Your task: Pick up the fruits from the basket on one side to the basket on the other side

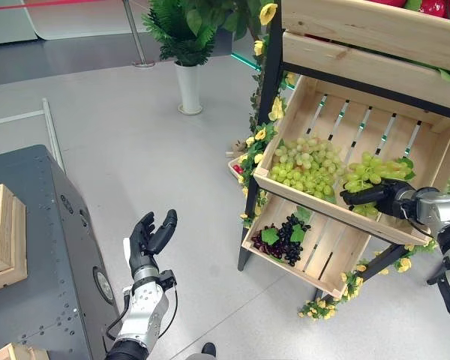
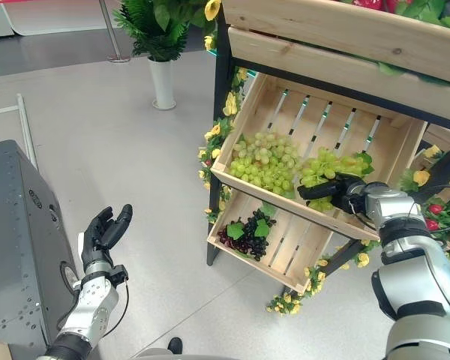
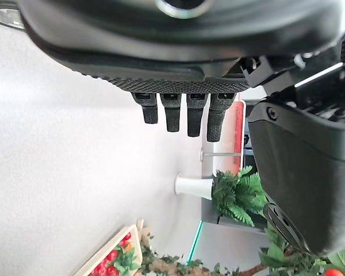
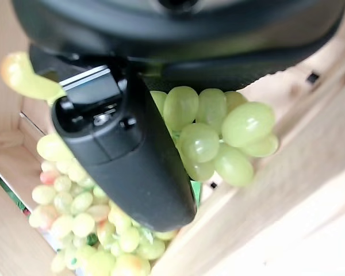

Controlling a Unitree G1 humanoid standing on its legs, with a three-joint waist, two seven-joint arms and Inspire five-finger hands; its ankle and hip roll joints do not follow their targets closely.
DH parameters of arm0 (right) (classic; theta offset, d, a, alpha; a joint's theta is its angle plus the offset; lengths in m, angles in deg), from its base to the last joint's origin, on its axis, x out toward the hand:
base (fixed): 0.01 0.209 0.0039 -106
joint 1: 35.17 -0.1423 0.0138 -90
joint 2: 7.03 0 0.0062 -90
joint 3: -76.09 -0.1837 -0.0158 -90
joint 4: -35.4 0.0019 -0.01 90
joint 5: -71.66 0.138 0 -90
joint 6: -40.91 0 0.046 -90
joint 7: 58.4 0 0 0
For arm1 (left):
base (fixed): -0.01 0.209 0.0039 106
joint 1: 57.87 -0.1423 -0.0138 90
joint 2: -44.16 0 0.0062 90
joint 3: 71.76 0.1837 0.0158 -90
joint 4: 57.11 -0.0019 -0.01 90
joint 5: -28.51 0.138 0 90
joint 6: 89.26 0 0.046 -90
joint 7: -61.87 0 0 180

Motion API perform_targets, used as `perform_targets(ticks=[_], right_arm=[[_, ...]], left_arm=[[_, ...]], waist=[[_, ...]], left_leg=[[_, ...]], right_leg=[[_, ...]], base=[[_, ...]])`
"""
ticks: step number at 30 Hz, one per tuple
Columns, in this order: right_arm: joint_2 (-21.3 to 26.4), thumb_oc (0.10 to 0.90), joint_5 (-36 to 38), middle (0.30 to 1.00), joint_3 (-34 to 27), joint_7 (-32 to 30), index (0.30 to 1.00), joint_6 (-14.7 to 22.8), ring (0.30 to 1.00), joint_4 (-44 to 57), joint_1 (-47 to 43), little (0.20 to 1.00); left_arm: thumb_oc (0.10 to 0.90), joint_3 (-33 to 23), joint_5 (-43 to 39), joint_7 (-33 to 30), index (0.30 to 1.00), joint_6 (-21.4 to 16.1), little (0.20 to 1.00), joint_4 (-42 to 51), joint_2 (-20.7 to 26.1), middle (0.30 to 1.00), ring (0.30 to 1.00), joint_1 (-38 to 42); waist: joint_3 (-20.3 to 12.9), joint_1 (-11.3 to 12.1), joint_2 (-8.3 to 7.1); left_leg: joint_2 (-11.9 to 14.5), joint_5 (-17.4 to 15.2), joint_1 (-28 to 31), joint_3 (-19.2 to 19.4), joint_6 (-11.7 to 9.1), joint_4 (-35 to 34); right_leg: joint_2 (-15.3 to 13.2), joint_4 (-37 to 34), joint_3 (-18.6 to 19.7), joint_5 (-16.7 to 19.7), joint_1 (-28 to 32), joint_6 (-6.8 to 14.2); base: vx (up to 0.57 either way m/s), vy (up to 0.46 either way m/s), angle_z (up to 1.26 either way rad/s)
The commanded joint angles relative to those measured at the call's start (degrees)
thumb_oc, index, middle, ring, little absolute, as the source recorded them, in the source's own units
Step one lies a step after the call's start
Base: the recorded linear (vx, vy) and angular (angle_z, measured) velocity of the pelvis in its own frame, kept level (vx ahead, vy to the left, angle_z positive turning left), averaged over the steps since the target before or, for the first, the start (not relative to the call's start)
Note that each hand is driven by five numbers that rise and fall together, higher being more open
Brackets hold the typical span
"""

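The right hand (image 1: pixel 375 196) is reached into the middle crate (image 1: pixel 375 127) of the wooden stand, at its front right corner, and its thumb and fingers are curled round a bunch of green grapes (image 4: pixel 218 135) there. From the wrist the grapes show bulging out past the dark thumb, close against the crate's front board. A second, larger heap of green grapes (image 1: pixel 307 166) lies in the front left part of the same crate, just beside the one being grasped. In the lower crate (image 1: pixel 330 251), a bunch of dark grapes (image 1: pixel 281 238) with green leaves sits at the left end. Yellow flowers (image 1: pixel 274 111) trail down the stand's black post. The left hand (image 1: pixel 150 238) is held up over the floor beside a dark grey cabinet (image 1: pixel 37 247), well apart from the stand, fingers straight and relaxed, holding nothing. A potted plant in a white vase (image 1: pixel 187 86) stands on the floor behind.
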Motion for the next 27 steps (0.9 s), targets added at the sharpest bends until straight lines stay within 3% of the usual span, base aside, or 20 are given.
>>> perform_targets(ticks=[1,4,9,17,23,27], right_arm=[[3.04,0.8,-5.08,0.9,4.51,6.4,0.9,3.06,0.9,-2.69,-13.18,0.9],[2.75,0.8,-10.41,0.9,6.53,9.44,0.9,2.4,0.9,-3.05,-12.82,0.9],[3.97,0.8,-18.64,0.9,10.32,9.87,0.9,4.62,0.9,-2.28,-13.9,0.9],[6.54,0.8,-28.69,0.9,16.66,12.76,0.9,4.18,0.9,1.52,-18.15,0.9],[9.88,0.8,-34.37,0.9,20.12,5.27,0.9,1.32,0.9,8.61,-23.18,0.9],[12.26,0.8,-34.01,0.9,21.69,1.83,0.9,-1.25,0.9,13.92,-26.01,0.9]], left_arm=[[0.8,3.38,0.86,0.84,0.9,-4.75,0.9,1.5,3.07,0.9,0.9,8.02],[0.8,3.55,1.22,0.45,0.9,-4.64,0.9,1.68,2.88,0.9,0.9,8.34],[0.8,3.98,1.84,0.01,0.9,-4.34,0.9,1.84,2.74,0.9,0.9,8.71],[0.8,4.04,2.65,-0.75,0.9,-4.28,0.9,2.41,2.78,0.9,0.9,8.53],[0.8,3.65,2.89,-1.86,0.9,-3.96,0.9,3.67,3.31,0.9,0.9,8.15],[0.8,3.25,3.09,-2.09,0.9,-3.81,0.9,4.54,3.56,0.9,0.9,7.28]], waist=[[-3.45,1.84,-1.71],[-3.34,1.78,-1.86],[-3.18,1.35,-2.18],[-2.96,0.45,-2.58],[-2.92,-0.8,-2.94],[-3.15,-1.48,-3.09]], left_leg=[[-0.51,-11.32,4.28,1.85,-0.99,0.13],[-0.54,-11.23,4.17,1.94,-0.93,0.13],[-0.53,-11.07,4.05,2.46,-0.91,0.13],[-0.47,-10.96,4.1,3.42,-1.03,0.13],[-0.45,-10.96,4.23,4.24,-1.18,0.13],[-0.45,-11.02,4.29,4.7,-1.22,0.13]], right_leg=[[-0.56,0.36,-4.45,-1.08,0.0,-2.51],[-0.55,0.36,-4.32,-0.89,-0.2,-2.5],[-0.49,0.36,-3.7,-0.57,-0.56,-2.33],[-0.38,0.36,-2.76,-0.16,-1.06,-2.1],[-0.22,0.36,-1.87,0.01,-1.29,-1.87],[-0.16,0.36,-1.46,0.08,-1.41,-1.75]], base=[[-0.03,0.001,0.05],[-0.01,-0.001,0.01],[0.0,0.0,0.0],[0.0,-0.004,-0.05],[0.0,0.0,-0.05],[0.02,0.006,-0.12]])
